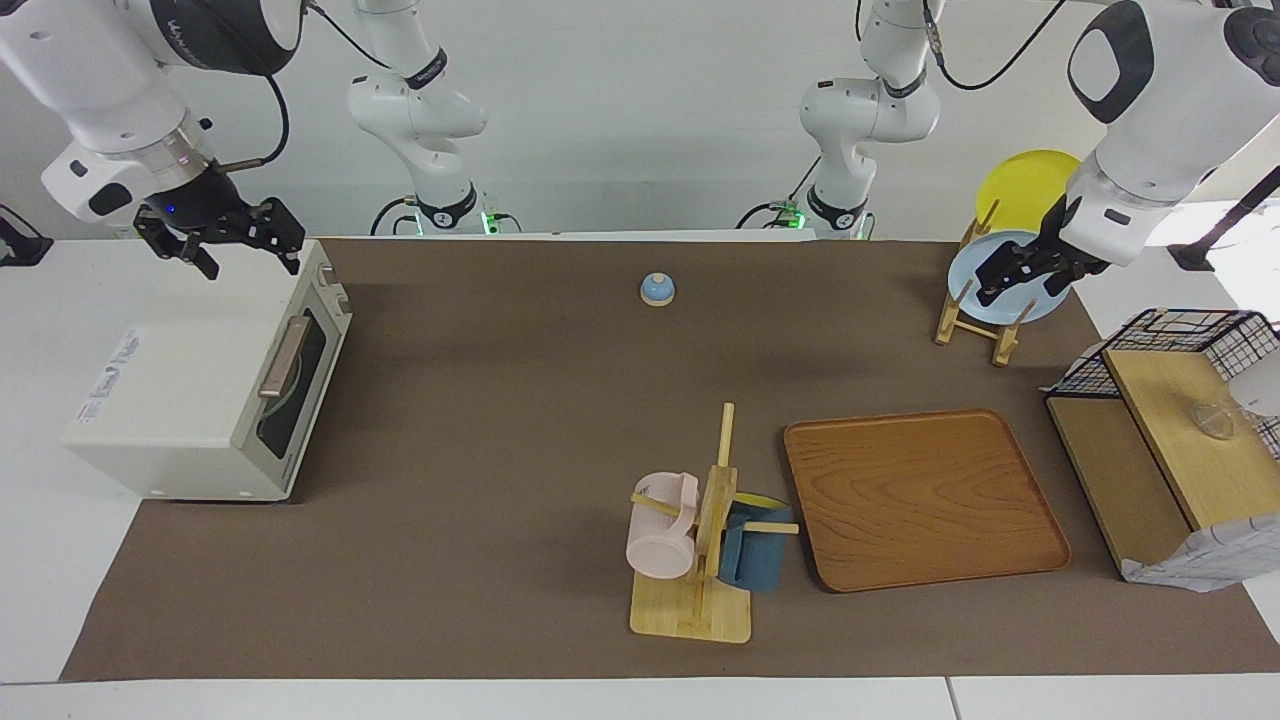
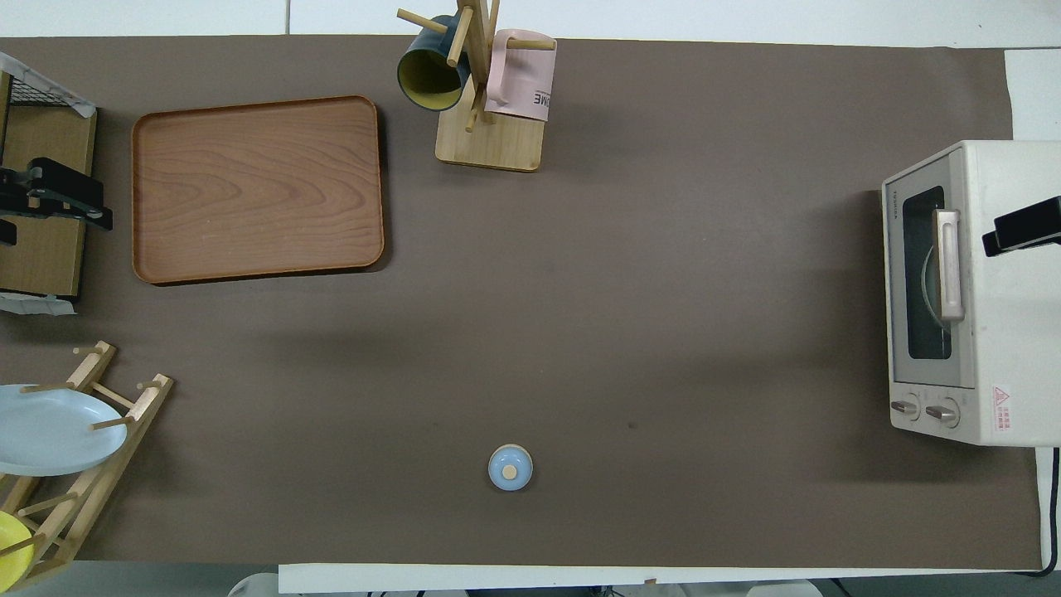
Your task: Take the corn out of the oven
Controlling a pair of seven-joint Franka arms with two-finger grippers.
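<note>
The oven (image 1: 215, 385) door is closed, so the corn is hidden. The right gripper (image 1: 222, 235) hangs open over the oven's top, nearest it. The left gripper (image 1: 1030, 270), seemingly empty, waits by the plate rack (image 1: 975, 300).

The oven (image 1: 205, 390) door (image 2: 927, 283) is shut, its handle (image 2: 947, 264) across the glass. In front of the oven the mat (image 1: 500, 400) lies bare up to the mug rack (image 1: 700, 540), well apart from it; the bell (image 1: 657, 288) stands nearer the robots.
</note>
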